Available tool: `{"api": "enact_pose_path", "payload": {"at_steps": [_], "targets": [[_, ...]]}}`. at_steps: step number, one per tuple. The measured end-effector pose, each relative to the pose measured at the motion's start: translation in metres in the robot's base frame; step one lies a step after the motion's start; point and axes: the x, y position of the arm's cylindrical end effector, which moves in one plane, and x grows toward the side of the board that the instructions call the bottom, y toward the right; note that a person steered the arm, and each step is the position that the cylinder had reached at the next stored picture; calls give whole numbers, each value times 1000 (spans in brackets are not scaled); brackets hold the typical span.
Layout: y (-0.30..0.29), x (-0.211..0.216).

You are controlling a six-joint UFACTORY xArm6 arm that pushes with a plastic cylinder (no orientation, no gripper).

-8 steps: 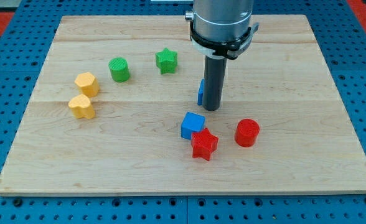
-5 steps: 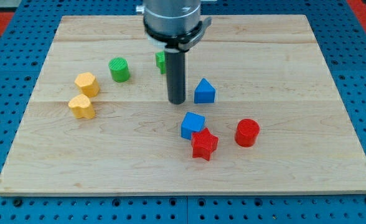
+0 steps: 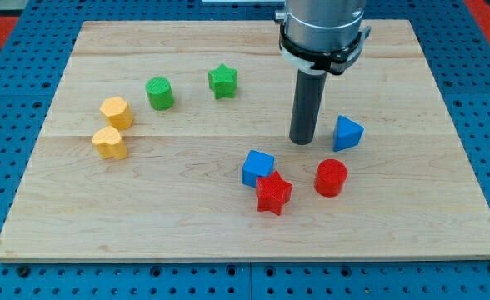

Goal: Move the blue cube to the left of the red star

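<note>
Nearest to me on the wooden board [image 3: 145, 225] lay the red star [image 3: 273, 193], slightly right of centre. The blue cube [image 3: 257, 167] sat touching the star's far-left side, so it lay up and to the left of the star rather than squarely to its left. Just right of the pair, apart from them, stood a red cylinder [image 3: 331, 177]. Over on the left side of the board, two yellow blocks with rounded, uneven outlines sat close together: one yellow block [image 3: 110, 142] nearer, and the other yellow block [image 3: 117, 112] just beyond it. Past the red pieces, my tip [image 3: 302, 142] rested on the board, a plain rod with nothing that could open or close. It stood beyond and to the right of the blue cube, well clear of it, and just left of a blue triangular block [image 3: 347, 132], with a small gap between them. Farther back on the left stood a green cylinder [image 3: 160, 92], and to its right a green star [image 3: 223, 81].
</note>
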Motion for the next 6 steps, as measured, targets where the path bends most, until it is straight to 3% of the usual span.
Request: {"api": "enact_pose_path", "payload": {"at_steps": [3,5,6], "targets": [[-63,35],[-111,32],[-113,3]]}}
